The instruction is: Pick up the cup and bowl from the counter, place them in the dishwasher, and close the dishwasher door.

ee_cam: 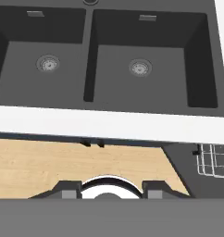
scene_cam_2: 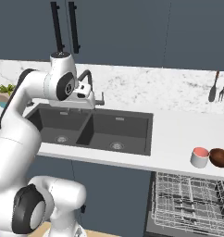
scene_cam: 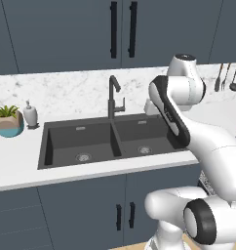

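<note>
Bare desk [scene_cam_2: 174, 134] lay open between the sink [scene_cam_2: 93, 127] and the touching cup [scene_cam_2: 199, 157] and bowl [scene_cam_2: 220, 158]; the faucet [scene_cam_2: 88, 83] rose behind.

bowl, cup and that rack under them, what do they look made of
Bowl: glossy dark reddish-brown, perhaps glazed ceramic, going by the sheen on its side. Cup: matte white outside with a pinkish inside, maybe ceramic or plastic; the render leaves it open. Rack: thin white crossing wires, likely coated metal.
</note>
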You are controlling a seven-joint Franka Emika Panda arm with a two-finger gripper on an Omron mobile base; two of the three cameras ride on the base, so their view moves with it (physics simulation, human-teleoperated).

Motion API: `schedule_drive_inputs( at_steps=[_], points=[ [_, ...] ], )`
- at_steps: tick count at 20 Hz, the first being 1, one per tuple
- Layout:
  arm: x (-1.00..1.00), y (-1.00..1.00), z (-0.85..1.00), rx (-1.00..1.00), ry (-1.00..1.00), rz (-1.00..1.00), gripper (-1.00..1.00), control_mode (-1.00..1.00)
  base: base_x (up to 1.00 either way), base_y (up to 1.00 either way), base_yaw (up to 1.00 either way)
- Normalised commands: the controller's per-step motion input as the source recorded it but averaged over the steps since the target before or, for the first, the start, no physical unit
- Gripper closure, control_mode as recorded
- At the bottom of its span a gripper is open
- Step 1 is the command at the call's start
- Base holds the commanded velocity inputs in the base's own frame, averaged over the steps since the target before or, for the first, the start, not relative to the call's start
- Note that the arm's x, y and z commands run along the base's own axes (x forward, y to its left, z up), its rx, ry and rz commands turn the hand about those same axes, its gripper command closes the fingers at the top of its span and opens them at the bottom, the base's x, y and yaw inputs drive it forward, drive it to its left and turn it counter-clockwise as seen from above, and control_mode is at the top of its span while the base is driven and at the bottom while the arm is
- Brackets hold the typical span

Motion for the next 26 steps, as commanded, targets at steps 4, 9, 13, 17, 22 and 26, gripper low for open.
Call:
schedule_drive_inputs(
  at_steps=[4, 9, 13, 17, 22, 26],
  points=[
    [-0.18, -0.08, 0.0, 0.0, 0.0, -0.01, -1.0, -1.0, 0.0, 0.0, 0.0],
    [-0.45, -0.03, -0.1, 0.0, 0.0, 0.0, -1.0, -1.0, 0.0, 0.0, 0.0],
    [-0.64, -0.02, -0.08, 0.0, 0.0, 0.0, -1.0, -1.0, 0.0, 0.0, 0.0],
    [-0.56, 0.0, -0.16, 0.0, -0.01, -0.05, -1.0, -1.0, 0.0, 0.0, 0.0],
    [-0.56, 0.0, -0.35, 0.0, -0.03, -0.11, -1.0, -1.0, 0.0, 0.0, 0.0],
    [-0.27, 0.0, -0.54, 0.0, -0.04, -0.21, -1.0, -1.0, 0.0, 0.0, 0.0]
  ],
)
